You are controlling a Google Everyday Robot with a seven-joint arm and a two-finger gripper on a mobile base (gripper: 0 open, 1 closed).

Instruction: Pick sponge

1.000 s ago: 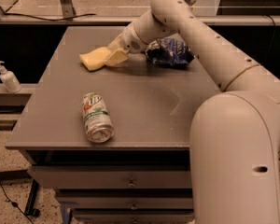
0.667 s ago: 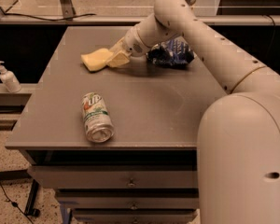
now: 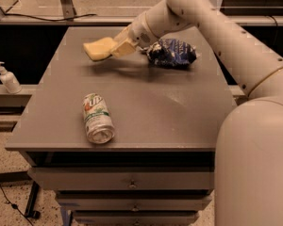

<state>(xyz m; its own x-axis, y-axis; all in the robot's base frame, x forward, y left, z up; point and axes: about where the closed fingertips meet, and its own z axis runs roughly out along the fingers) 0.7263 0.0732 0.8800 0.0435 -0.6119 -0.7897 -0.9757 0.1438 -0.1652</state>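
Observation:
The sponge (image 3: 97, 49) is a pale yellow foam block with rounded edges. It hangs above the far left part of the grey table (image 3: 170, 112), and its shadow lies on the tabletop below it. My gripper (image 3: 119, 46) reaches in from the right, shut on the sponge's right end, with its pale yellow padded fingers (image 3: 124, 47) around it. The white arm runs up and right out of the view.
A wrinkly dark blue snack bag (image 3: 171, 53) lies just right of the gripper. A green and white soda can (image 3: 98, 118) lies on its side at the front left. A soap bottle (image 3: 8, 78) stands on a ledge left of the table. Drawers (image 3: 130, 185) sit below the tabletop.
The gripper has risen with the sponge in it. The sponge has left the tabletop and now hangs above it. The can and the bag have not moved.

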